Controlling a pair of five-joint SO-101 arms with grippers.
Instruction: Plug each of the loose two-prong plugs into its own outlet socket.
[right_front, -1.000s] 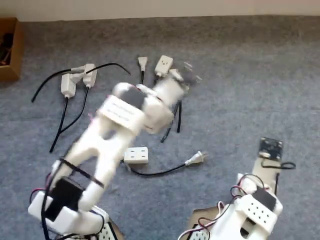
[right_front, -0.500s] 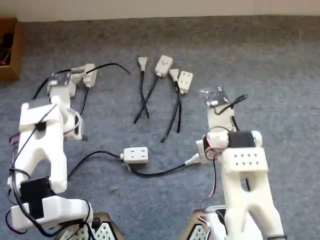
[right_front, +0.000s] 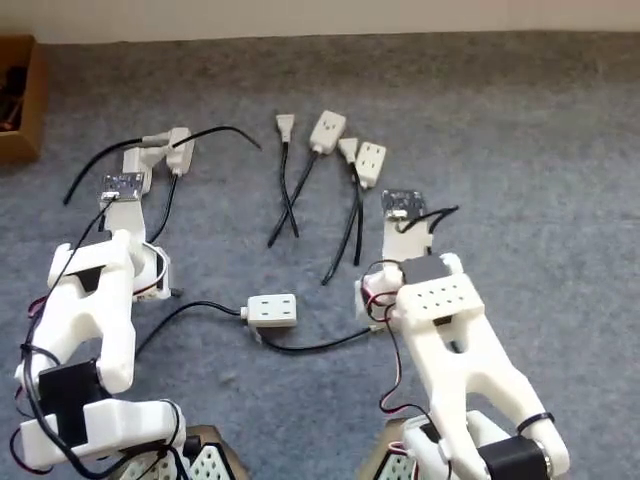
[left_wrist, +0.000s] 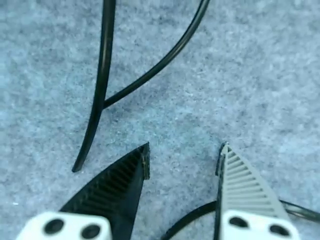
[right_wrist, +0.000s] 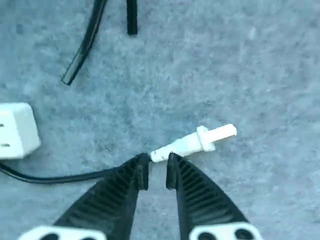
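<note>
Grey carpet (right_front: 540, 140) is spread beneath two white arms (right_front: 455, 350), pictured from above. Nearest the camera, the right gripper (right_wrist: 157, 161) is set low over the carpet with its jaws kept narrow. The cord end of a white plug (right_wrist: 196, 141) is seen right at their tips, but whether it is pinched cannot be told. The plug is laid flat, its prong end pointed away from the gripper. Its black cord (right_wrist: 55, 177) is trailed past a white socket (right_front: 272, 310), which is placed between the two arms. At the other side, the left gripper (left_wrist: 182, 150) is held with its jaws wide over bare carpet, and nothing is caught between them. Two black leads (left_wrist: 102, 75) are crossed just beyond its tips. Farther back, two more plugs (right_front: 285, 124) and two sockets (right_front: 327, 130) are scattered near one another, each on a black lead. Two further white pieces (right_front: 180, 148) are grouped at the far left, and how they are joined cannot be made out. A brown box (right_front: 22, 100) is cut off by the far left edge.
</note>
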